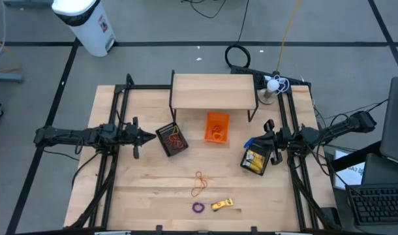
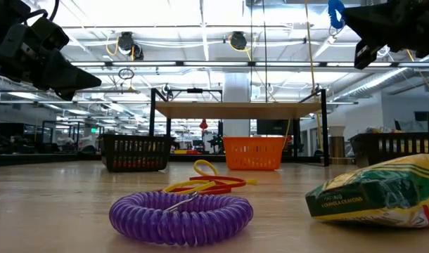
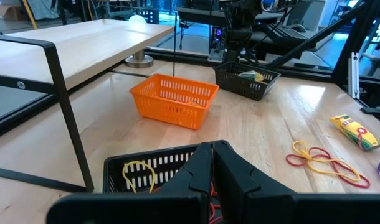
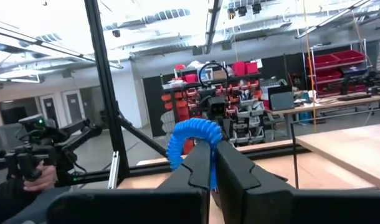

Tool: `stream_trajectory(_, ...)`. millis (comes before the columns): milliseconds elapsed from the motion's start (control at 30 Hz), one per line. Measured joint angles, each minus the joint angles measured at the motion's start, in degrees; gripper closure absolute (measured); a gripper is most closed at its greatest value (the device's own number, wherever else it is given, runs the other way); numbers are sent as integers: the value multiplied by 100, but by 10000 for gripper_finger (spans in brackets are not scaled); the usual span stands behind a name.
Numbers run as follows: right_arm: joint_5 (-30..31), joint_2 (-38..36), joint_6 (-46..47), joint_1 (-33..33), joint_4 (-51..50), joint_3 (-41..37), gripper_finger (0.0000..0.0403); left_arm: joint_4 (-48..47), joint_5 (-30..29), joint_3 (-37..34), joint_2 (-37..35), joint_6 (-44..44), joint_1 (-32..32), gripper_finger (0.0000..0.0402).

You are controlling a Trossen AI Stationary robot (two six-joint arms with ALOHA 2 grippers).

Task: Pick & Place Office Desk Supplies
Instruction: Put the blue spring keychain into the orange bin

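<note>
Between the right gripper's [image 4: 212, 163] shut fingers, a half-hidden blue coil ring [image 4: 190, 140]

A purple coiled plastic ring [image 1: 198, 207] lies flat near the wooden table's [image 1: 140, 189] front edge, beside a yellow crayon pack [image 1: 222, 205]; tangled orange-red rubber bands [image 1: 200, 184] lie just behind.

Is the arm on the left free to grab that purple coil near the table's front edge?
Probably yes: the left gripper holds nothing, jaws shut, beside the black basket. The purple coil lies in the open.
</note>
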Motion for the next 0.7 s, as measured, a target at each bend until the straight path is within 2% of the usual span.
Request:
stream_trajectory(467,20,0,7,0,-395,-4,401,-217,-30,13,0,-41,1,382)
stream_trajectory(700,17,0,24,0,-523,-7,399,-18,-107,11,-3,-101,1,382)
